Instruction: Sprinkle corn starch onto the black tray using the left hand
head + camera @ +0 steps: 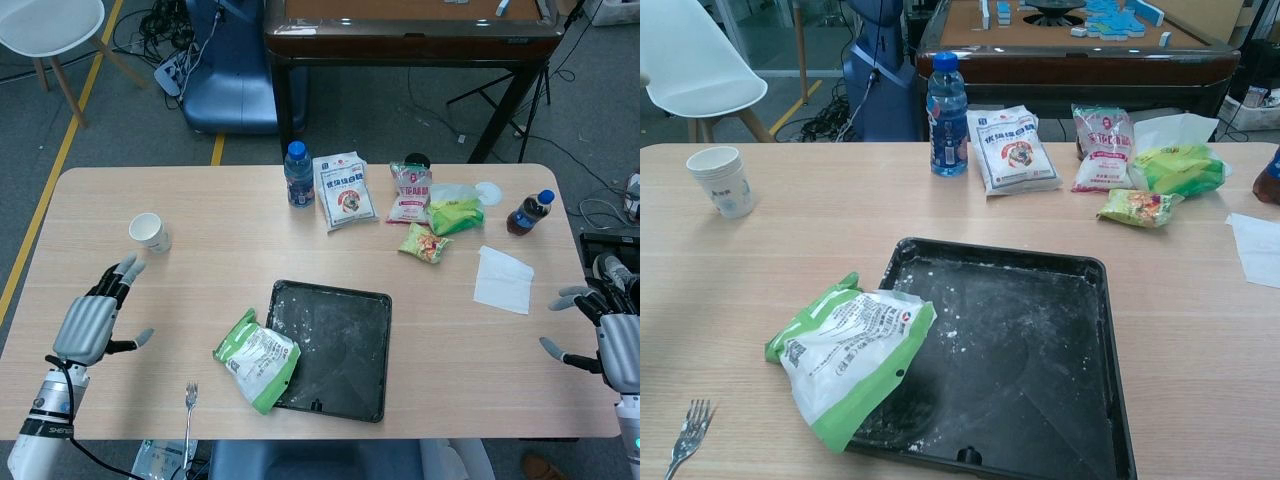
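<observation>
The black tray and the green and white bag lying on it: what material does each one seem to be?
The black tray looks like dark-coated metal, though hard plastic is possible: thin raised rim, matte, dusted with white powder. The green and white bag looks like thin plastic film: glossy, creased and printed.

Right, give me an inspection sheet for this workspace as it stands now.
Surface: light wood table, white powder only inside the tray.
Job's things: black tray, lightly dusted; corn starch bag lying flat, partly over the tray's left edge.
Clutter: paper cup, fork, blue-capped water bottle, white flour-like bag, snack packets, cola bottle, napkin.
Hands: left hand open, away from the bag; right hand open at the table's right edge.
Cables: tangle on the floor behind the table.
Surroundings: white chair, mahjong table.
</observation>
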